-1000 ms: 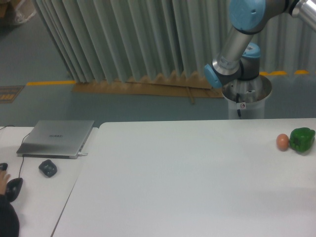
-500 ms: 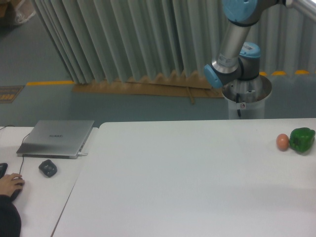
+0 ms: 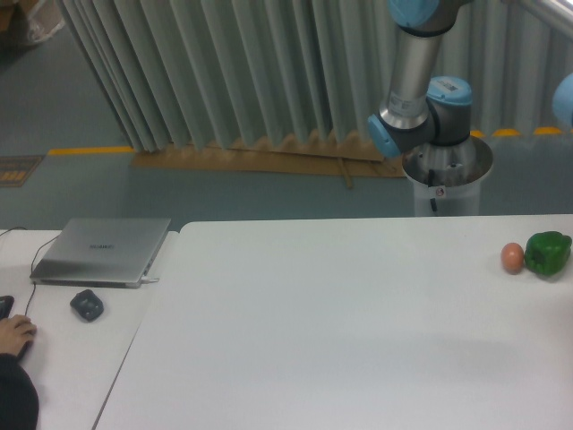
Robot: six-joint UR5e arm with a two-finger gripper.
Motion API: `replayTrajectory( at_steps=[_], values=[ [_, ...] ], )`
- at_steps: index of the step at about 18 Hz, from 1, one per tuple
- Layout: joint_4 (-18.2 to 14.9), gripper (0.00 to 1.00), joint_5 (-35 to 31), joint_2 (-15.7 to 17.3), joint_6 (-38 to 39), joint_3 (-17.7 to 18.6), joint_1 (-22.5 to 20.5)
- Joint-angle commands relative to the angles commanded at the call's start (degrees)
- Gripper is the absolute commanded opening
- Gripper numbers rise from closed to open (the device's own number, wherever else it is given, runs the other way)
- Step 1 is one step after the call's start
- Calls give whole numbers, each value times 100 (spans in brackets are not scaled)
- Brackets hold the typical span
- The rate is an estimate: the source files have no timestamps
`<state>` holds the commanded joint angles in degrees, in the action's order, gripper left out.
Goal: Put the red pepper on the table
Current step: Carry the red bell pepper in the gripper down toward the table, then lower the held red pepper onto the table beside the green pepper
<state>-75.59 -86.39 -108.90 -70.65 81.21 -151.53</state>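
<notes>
A: Nearest us the white bench [image 3: 340, 340] has a wide bare stretch. Where's the red pepper?

B: Not in view. At the bench's right edge sit only an egg [image 3: 511, 257] and, touching or just beside it, a green pepper [image 3: 548, 253].

A: And the fingers?

B: Out of frame too, so I cannot tell how far open they are or whether they carry anything. Only the arm [image 3: 416, 81] shows, rising from its pedestal [image 3: 446, 184] behind the far edge and leaving the picture at the top. Places relative to the fingers can't be given either.

A: So how should the placing go?

B: My guess: if the pepper is held up there, bring it down over the open middle, well apart from the egg and green pepper, and release only once it rests on the bench. It's lumpy, so it may roll.

A: The laptop [image 3: 103, 250] desk on the left?

B: Wrong surface; stay off it.
</notes>
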Motion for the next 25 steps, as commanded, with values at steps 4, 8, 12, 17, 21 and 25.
replayTrajectory(
  at_steps=[4, 8, 12, 17, 21, 25],
  values=[
    [0, 60, -500, -9, -291, 17, 369],
    [-35, 60, -1424, -105, -450, 26, 983],
    [0, 60, -1399, -158, -441, 166, 1300],
    [166, 60, -1407, -422, -213, 342, 1565],
    [808, 60, -1434, -606, -195, 466, 1653],
    [1186, 60, -1425, -747, -195, 509, 1679]
  ],
)
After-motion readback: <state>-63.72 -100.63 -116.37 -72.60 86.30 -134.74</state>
